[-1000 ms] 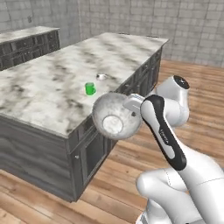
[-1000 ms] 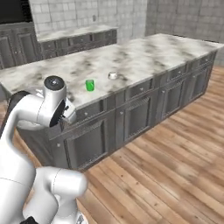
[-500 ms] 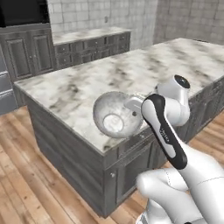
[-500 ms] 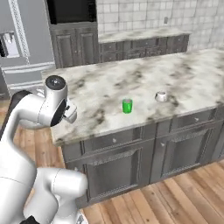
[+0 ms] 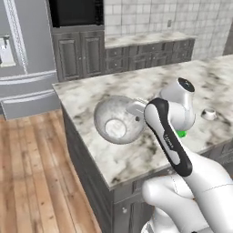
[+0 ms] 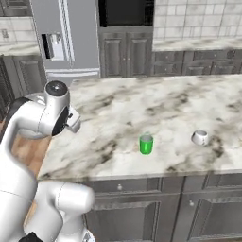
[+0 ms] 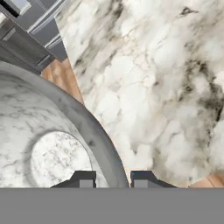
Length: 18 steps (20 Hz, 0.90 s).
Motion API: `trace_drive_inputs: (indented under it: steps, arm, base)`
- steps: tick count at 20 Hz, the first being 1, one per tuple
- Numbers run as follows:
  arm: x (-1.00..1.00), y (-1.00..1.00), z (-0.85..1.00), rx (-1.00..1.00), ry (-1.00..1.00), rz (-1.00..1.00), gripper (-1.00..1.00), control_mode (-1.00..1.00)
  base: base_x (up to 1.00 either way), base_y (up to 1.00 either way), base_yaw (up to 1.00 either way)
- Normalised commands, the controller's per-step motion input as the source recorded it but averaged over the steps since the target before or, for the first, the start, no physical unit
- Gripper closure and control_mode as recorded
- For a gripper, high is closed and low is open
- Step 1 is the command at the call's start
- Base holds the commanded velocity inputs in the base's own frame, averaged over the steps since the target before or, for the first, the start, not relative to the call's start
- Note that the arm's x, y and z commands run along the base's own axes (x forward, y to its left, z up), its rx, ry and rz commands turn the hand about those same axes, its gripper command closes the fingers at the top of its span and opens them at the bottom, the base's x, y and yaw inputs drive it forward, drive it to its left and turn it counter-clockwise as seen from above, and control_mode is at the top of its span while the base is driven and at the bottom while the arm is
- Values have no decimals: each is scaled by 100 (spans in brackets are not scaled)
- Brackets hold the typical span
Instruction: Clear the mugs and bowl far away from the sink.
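- The pincer [image 7: 113, 178] is nearly closed, one finger tip on each side of the rim of the bowl [image 5: 119, 120]: a narrow pinch on the wall, with the inner tip inside the bowl and the outer tip outside it.
- In the left base view the bowl hangs at the end of the arm, tipped on its side so that its mouth faces the camera, above the near end of the tabletop [image 5: 136, 157] and apparently clear of it.
- Step in hand, as I judge it: carrying the bowl to a resting place far from the sink. To do it well, hold the pinch firm and the wrist steady, since a rim grip on a wide bowl lets it swing or slip; bring it level before lowering, set it down on bare marble, and open the fingers only once the base is resting.
- In the hand view the marble lies beyond the bowl's rim, with the tabletop's corner, wooden floor and dark cabinet fronts at the upper left, so the bowl is near an edge; a drop point well in from that edge would be safer.
- The green mug [image 6: 146, 144] stands upright on the tabletop, near its front edge in the right base view.
- The white mug [image 6: 200, 137] sits apart from it on the same surface, farther from the arm.
- Both mugs stand untouched.
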Motion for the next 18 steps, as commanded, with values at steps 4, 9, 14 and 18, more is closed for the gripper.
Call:
trace_drive_inputs:
  steps: [4, 9, 14, 18]
  arm:
    - [0, 0, 0, 0, 0, 0, 100, 100]
    - [0, 0, 0, 0, 0, 0, 100, 100]
    - [0, 0, 0, 0, 0, 0, 100, 100]
    - [43, 0, -34, 0, 13, -1, 100, -100]
  base:
    - [1, -93, 6]
    - [5, -22, 1]
    - [72, 0, 0]
    - [19, 0, 0]
